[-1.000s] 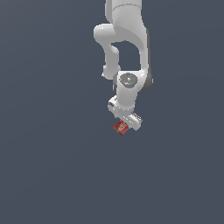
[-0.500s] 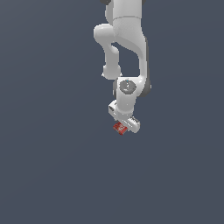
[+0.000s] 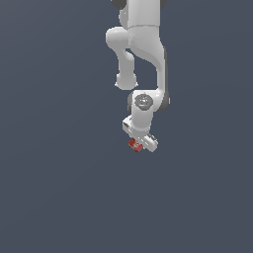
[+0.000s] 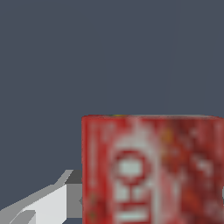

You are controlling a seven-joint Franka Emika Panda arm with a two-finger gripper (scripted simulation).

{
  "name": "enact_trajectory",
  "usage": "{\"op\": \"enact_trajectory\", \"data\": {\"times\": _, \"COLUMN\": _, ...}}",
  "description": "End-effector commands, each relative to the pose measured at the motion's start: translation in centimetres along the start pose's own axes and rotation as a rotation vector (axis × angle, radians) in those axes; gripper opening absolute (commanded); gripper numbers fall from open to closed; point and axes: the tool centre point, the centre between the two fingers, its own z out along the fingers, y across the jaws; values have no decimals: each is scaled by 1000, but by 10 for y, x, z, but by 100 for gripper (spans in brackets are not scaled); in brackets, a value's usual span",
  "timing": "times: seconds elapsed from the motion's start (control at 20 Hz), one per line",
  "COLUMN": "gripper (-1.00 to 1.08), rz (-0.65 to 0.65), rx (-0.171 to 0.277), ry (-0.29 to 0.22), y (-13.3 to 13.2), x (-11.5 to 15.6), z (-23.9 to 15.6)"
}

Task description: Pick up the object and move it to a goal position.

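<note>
A bare simulated test space, not a real room

A flat, even slate-grey ground [image 3: 54, 188] spreads on every side of the hand [image 3: 141, 143], with no walls, furniture or horizon. The white arm [image 3: 143, 44] has smooth, untextured rendered surfaces, and the wrist view shows the same featureless grey beyond the hand.

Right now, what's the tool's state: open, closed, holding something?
Tool: closed on the red box, which sits between its fingers; the exterior view shows the box at the tool's tip.
</note>
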Motion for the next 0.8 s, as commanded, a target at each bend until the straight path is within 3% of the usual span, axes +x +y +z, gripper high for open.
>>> {"op": "enact_trajectory", "data": {"times": 0.0, "gripper": -100, "rz": 1, "rx": -1, "ry": 0, "y": 0, "x": 0, "z": 1}}
{"op": "enact_trajectory", "data": {"times": 0.45, "gripper": -100, "rz": 0, "rx": 0, "ry": 0, "y": -1, "x": 2, "z": -1}}
{"op": "enact_trajectory", "data": {"times": 0.75, "gripper": -100, "rz": 0, "rx": 0, "ry": 0, "y": -5, "x": 19, "z": -8}}
